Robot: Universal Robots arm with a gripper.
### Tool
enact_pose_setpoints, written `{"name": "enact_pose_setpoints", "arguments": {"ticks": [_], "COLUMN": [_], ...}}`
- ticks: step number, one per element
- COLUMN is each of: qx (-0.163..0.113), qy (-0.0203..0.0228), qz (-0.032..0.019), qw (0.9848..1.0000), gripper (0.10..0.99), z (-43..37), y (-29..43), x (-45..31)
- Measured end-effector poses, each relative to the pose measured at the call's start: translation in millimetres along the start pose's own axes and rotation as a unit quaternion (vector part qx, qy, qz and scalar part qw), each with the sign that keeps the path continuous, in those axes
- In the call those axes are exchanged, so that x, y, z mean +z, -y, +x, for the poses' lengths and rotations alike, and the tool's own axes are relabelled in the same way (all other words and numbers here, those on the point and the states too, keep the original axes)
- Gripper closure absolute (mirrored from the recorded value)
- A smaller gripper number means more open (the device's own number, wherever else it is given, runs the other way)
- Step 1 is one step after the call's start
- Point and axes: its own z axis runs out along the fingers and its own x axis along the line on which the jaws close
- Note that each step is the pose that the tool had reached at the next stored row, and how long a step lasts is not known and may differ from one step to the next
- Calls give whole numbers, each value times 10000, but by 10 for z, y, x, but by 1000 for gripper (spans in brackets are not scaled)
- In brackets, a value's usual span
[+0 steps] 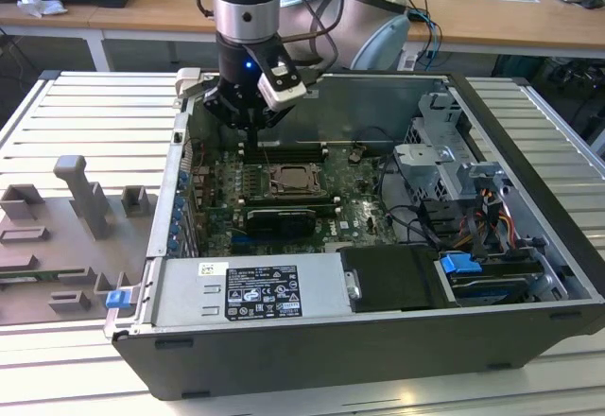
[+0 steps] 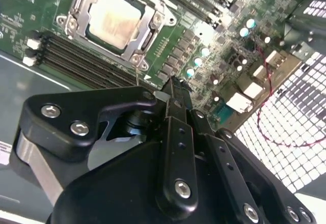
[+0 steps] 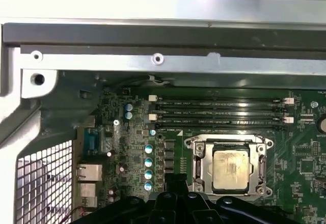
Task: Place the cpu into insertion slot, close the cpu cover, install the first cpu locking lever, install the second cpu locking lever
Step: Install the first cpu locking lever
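The cpu (image 3: 230,169) shows its pale silver-beige face, lying flat in the insertion slot (image 3: 208,169) on the green board. The cpu cover (image 3: 224,143), a silvery frame, lies down around it; the same cover (image 2: 76,2) and cpu (image 2: 114,19) appear in the second wrist view, and the socket (image 1: 293,182) sits mid-case in the exterior view. My gripper (image 1: 255,137) hangs above the board, toward the exterior view's left and back of the socket, apart from it. Its black fingers (image 2: 175,94) are pressed together with nothing between them. The gripper (image 3: 175,180) edges into the first wrist view beside the socket.
Long black memory sticks (image 3: 219,113) run along one side of the socket. The open case holds a power supply (image 1: 255,288) at the front, a drive cage (image 1: 444,165) with cables at the exterior view's right, and a metal wall (image 3: 163,61) behind. A grey fixture (image 1: 66,227) lies outside.
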Motion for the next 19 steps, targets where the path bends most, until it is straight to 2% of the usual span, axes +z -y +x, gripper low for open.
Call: {"name": "enact_pose_setpoints", "arguments": {"ticks": [3,4,6,11,19], "qx": [-1,0,-1,-1,0], "qy": [0,0,0,0,0], "qz": [-1,0,-1,0,0], "qw": [10000,10000,10000,10000,10000], "gripper": [980,980,980,980,980], "z": [-1,1,1,-3,-56], "y": [-66,-134,-185,-216,-216], "x": [23,65,89,92,95]}}
